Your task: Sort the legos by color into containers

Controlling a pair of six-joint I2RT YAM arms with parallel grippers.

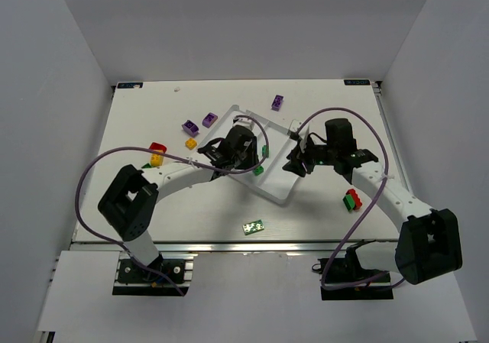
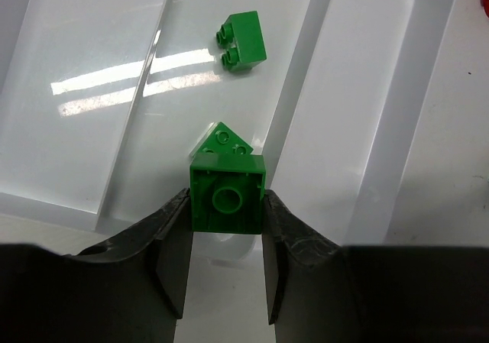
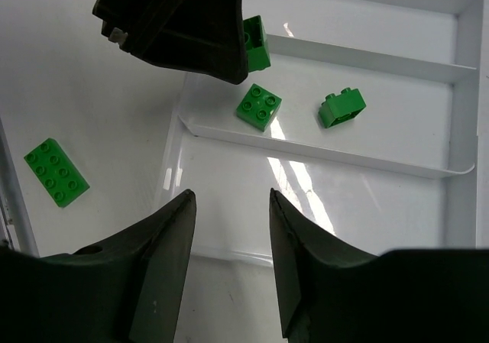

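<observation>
While pale walls (image 1: 46,91) enclose the table (image 1: 153,102), left claw (image 2: 226,203) clamps green lego (image 2: 228,190), right claw (image 3: 231,198) apart.

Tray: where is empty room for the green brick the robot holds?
The tray lanes beside the green lane are bare. In it, a gap lies between the far green brick and the near green brick; it is crowded beneath the held brick.

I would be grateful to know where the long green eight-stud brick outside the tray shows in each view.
Top external: long green brick at lower centre, below the white tray.
Left wrist: not in view.
Right wrist: at the left edge, beside the tray.
Shared landmark: the white tray, seen in all three.
</observation>
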